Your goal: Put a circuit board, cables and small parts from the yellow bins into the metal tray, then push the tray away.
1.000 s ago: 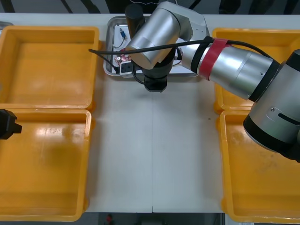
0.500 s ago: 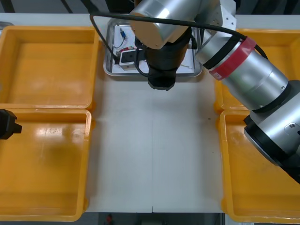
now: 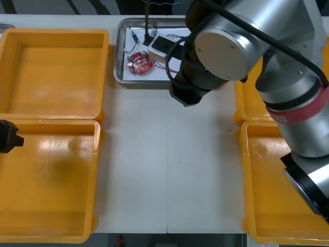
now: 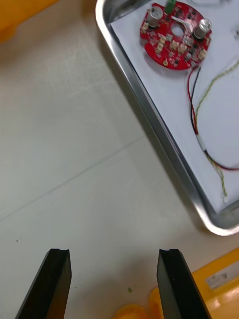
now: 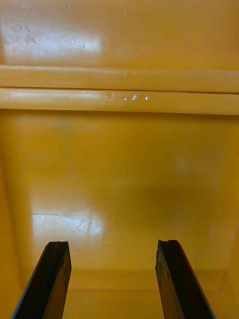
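The metal tray [image 3: 119, 56] stands at the table's far middle, white inside. In it lie a round red circuit board [image 3: 140, 63], a blue and white cable [image 3: 133, 37] and a red and yellow cable [image 4: 209, 124]. My right arm [image 3: 226, 46] hangs over the tray's right half. The right gripper [image 4: 113, 279] is open above bare table, with the tray's rim [image 4: 149, 119] and the board [image 4: 175, 34] some way beyond its fingertips. My left gripper [image 5: 114, 279] is open and holds nothing, parked over the near left bin [image 3: 49, 180].
Two yellow bins line each side of the table: far left [image 3: 51, 72], near left, far right [image 3: 247, 105] and near right [image 3: 277, 206]. In the right wrist view a bin corner [image 4: 219, 284] lies close beside one finger. Light table stretches between the bins.
My right arm has swung back and to the right, off the tray's left half, uncovering the circuit board. The tray and the left arm have stayed put.
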Motion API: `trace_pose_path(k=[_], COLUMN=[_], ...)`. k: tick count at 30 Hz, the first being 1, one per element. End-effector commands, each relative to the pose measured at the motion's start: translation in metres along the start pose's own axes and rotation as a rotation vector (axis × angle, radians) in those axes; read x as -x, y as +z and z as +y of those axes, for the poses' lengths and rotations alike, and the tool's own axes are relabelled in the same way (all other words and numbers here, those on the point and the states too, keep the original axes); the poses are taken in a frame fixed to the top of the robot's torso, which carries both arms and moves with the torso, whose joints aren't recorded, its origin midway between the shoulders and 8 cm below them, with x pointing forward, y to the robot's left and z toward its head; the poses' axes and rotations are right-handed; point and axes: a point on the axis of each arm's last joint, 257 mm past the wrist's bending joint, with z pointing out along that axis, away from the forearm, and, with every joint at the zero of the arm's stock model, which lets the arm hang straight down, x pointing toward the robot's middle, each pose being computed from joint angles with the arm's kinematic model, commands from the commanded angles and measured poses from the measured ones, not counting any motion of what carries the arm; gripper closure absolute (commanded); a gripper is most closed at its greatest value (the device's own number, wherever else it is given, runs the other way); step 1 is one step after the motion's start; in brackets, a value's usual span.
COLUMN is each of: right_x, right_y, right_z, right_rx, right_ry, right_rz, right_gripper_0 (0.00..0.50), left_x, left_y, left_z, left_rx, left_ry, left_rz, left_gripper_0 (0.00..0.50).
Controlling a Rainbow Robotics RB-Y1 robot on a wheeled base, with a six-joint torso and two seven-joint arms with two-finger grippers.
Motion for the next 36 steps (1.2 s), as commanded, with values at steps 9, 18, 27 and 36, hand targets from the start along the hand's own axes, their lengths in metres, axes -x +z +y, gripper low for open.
trace_pose_path(k=[9,18,27,36], right_x=[-0.118,-0.173,-0.239,-0.279], right_y=[-0.027,-0.052,-0.074,-0.086], right_z=[-0.029,-0.046,-0.075,-0.092], right_rx=[-0.010,-0.041,-0.114,-0.189], right_ry=[0.466,0.725,0.856,0.919], right_rz=[0.006,0.014,0.058,0.085], right_gripper_0=[0.000,0.000,0.000,0.000], left_x=[0.002,0.002,0.002,0.002], left_y=[-0.014,-0.014,-0.014,-0.014], left_z=[0.015,0.015,0.015,0.015], left_rx=[0.047,0.047,0.047,0.047], left_ry=[0.082,0.082,0.082,0.082], left_rz=[-0.020,-0.020,-0.020,-0.020], left_gripper_0=[0.000,0.000,0.000,0.000])
